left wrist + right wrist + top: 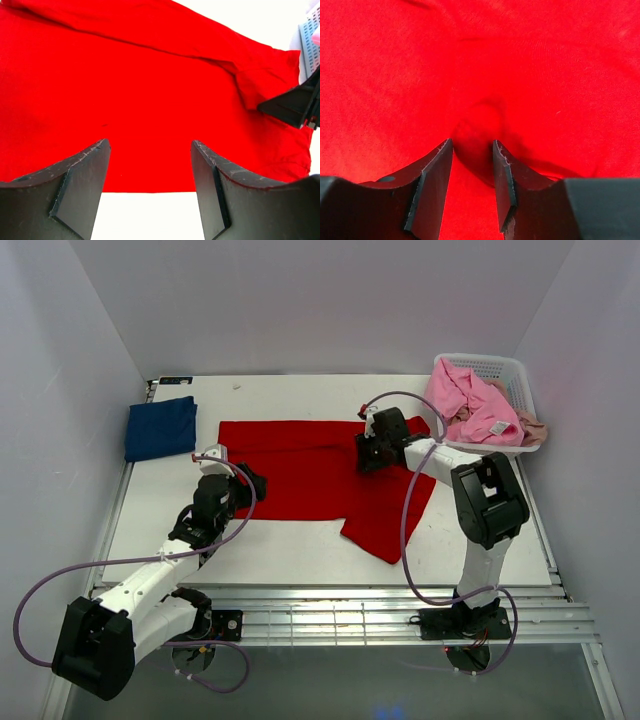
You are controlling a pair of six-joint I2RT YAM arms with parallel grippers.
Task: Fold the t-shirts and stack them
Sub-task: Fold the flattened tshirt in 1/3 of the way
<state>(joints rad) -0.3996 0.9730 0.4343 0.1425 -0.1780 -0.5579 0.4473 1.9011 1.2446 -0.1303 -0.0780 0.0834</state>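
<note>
A bright red t-shirt (300,475) lies spread flat across the middle of the table. My left gripper (250,483) is open at its near left edge; in the left wrist view (150,145) the jaws straddle the hem of the red cloth (150,75) without holding it. My right gripper (362,452) is low on the shirt's far right part. Its jaws (472,144) stand partly open, with a puckered bump of red cloth (480,120) at the tips. A folded navy t-shirt (160,427) lies at the far left. Pink t-shirts (470,405) and a beige one (533,430) are in the basket.
The white lattice basket (505,365) stands at the far right corner, and it also shows in the left wrist view (310,40). White walls close in the table on three sides. A slatted metal rail (380,605) runs along the near edge.
</note>
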